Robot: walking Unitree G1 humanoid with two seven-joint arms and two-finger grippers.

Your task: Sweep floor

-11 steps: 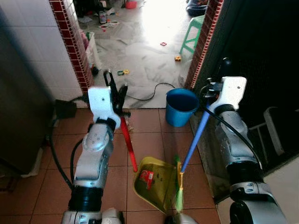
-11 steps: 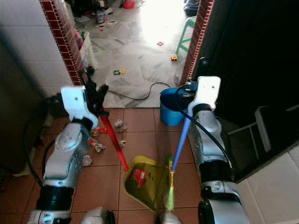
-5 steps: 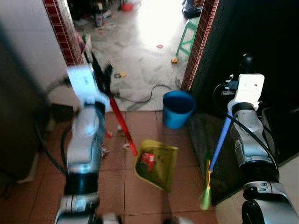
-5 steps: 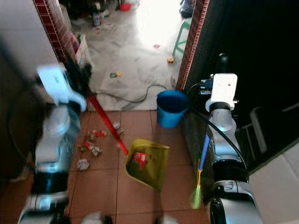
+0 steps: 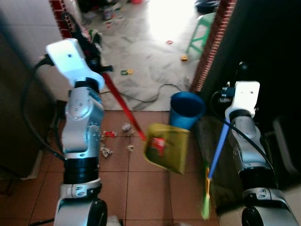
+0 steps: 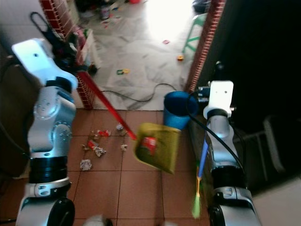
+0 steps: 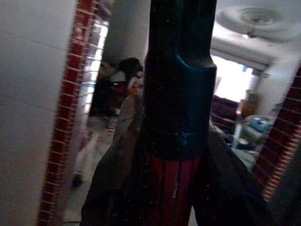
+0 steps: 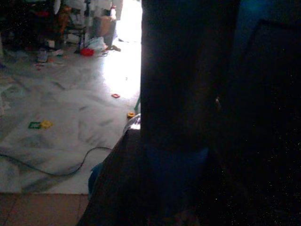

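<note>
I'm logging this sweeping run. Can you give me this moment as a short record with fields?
left gripper: shut on the dustpan's red handle, raised high
dustpan: yellow-green, lifted off the floor, tilted
right gripper: holds the broom's blue handle
broom bristles: green, low by right leg
litter: scattered on brown tiles
blue bucket: beyond the dustpan

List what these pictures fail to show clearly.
- Dustpan, left eye view: motion-blurred, so the red item on it is unreadable.
- Broom bristles, right eye view: blurred.
- Right gripper, right wrist view: too dark to read its grip.
- Litter scraps: too small to identify.
</note>
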